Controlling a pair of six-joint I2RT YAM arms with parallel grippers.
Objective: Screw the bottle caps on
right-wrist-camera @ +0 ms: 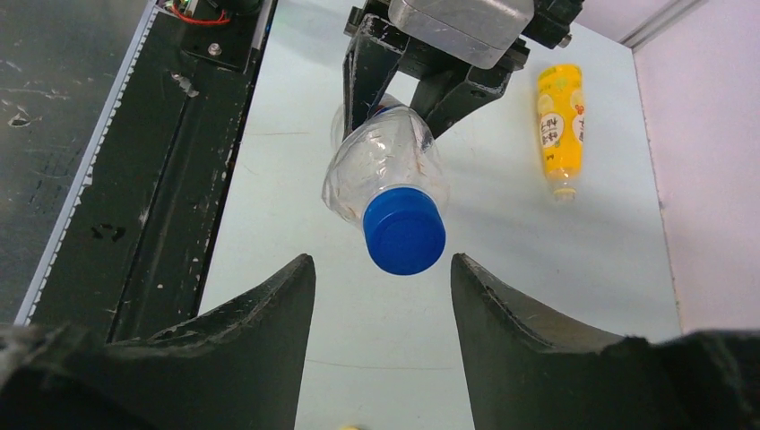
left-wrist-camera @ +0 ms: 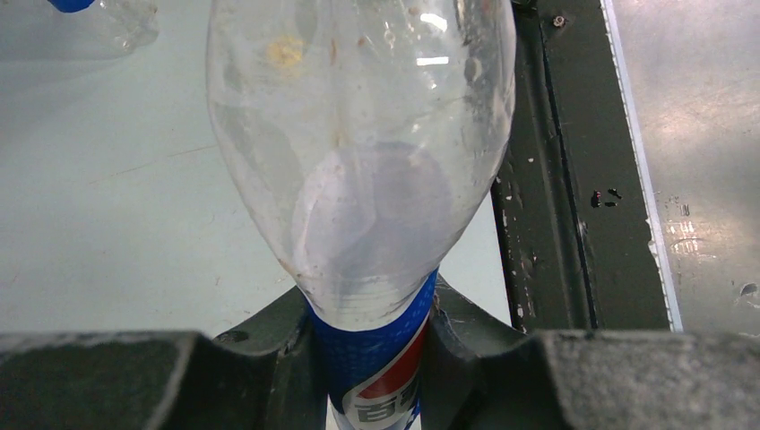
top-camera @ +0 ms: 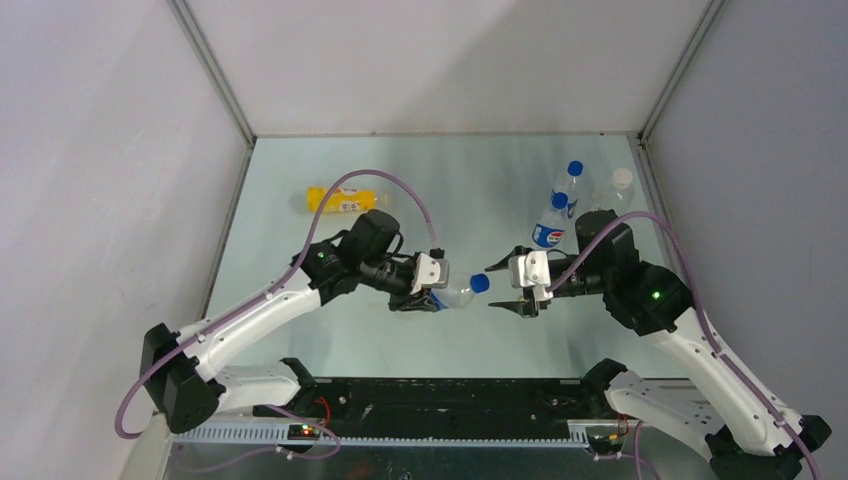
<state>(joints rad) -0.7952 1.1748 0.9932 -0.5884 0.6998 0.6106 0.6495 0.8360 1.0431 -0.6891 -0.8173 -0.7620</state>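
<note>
The left arm and right arm are white shells with black joints, each bearing a small green light, a looping purple cable, a silver wrist block and black wedge-shaped fingers.

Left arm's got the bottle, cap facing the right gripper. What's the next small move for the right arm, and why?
Probably ease the right gripper forward until its open fingers flank the blue cap, then close. The cap sits on the bottle clamped in the left gripper, roughly centred between the right fingers but just beyond their tips.
</note>
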